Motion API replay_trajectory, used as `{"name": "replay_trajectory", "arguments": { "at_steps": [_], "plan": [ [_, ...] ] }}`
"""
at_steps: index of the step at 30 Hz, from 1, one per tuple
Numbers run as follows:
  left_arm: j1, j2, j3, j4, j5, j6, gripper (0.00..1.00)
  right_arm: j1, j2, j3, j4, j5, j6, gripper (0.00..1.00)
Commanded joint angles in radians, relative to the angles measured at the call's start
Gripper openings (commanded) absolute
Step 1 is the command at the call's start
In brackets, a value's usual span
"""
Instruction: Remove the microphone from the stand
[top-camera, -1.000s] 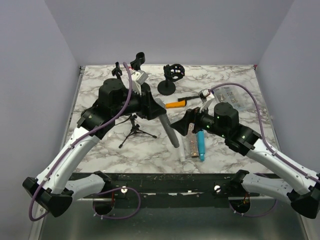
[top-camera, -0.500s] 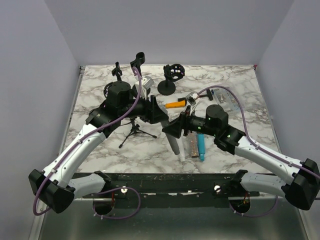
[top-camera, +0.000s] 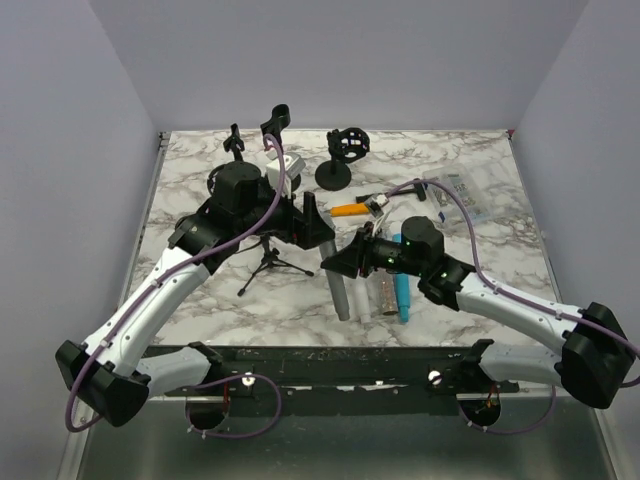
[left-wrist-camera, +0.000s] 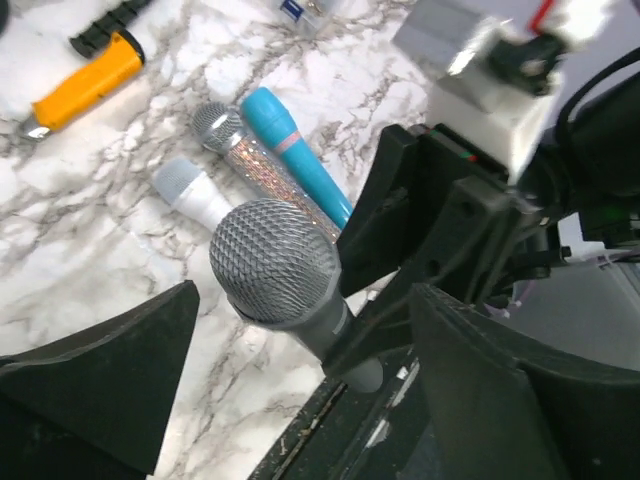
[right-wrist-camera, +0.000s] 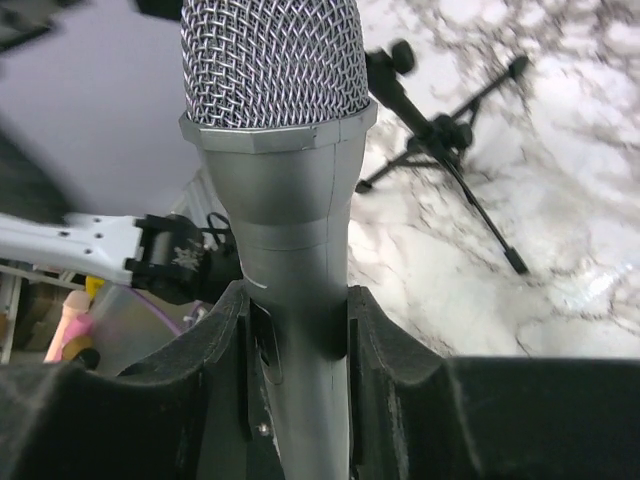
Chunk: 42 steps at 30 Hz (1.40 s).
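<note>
Your right gripper (right-wrist-camera: 297, 320) is clamped on the microphone (right-wrist-camera: 275, 150) — its head sticks out past the fingers. Your left gripper (left-wrist-camera: 300, 345) stands wide around that head. The microphone is off the stand (top-camera: 268, 262), to its right.

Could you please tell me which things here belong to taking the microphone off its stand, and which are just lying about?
Job in hand: grey mesh-headed microphone, clamped in the right gripper; open left gripper; small black tripod stand.

Lying about: orange-handled tool; teal microphone; glittery microphone; white microphone; black round-based stand.
</note>
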Motion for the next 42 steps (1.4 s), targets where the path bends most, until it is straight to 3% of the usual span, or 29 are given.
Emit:
{"name": "replay_trajectory", "arguments": {
  "at_steps": [1,5,11,24,39,42],
  "plan": [
    [0.004,-0.104,-0.014,0.005,-0.119,0.096,0.96,-0.006,0.038,-0.055,0.052,0.048,0.041,0.01],
    [0.004,-0.174,-0.044,0.042,-0.217,0.107,0.99,-0.008,0.050,-0.072,0.047,0.099,0.072,0.01],
    [0.004,-0.307,-0.118,0.133,-0.331,0.120,0.99,-0.006,0.175,0.048,-0.242,0.320,0.109,0.03],
    [0.004,-0.429,-0.203,0.220,-0.494,0.126,0.98,0.012,0.437,0.245,-0.485,0.480,0.160,0.05],
    [0.003,-0.548,-0.265,0.262,-0.717,0.143,0.98,0.039,0.556,0.262,-0.501,0.621,0.150,0.11],
    [0.004,-0.576,-0.282,0.273,-0.775,0.143,0.98,0.040,0.553,0.252,-0.496,0.633,0.145,0.21]
  ]
}}
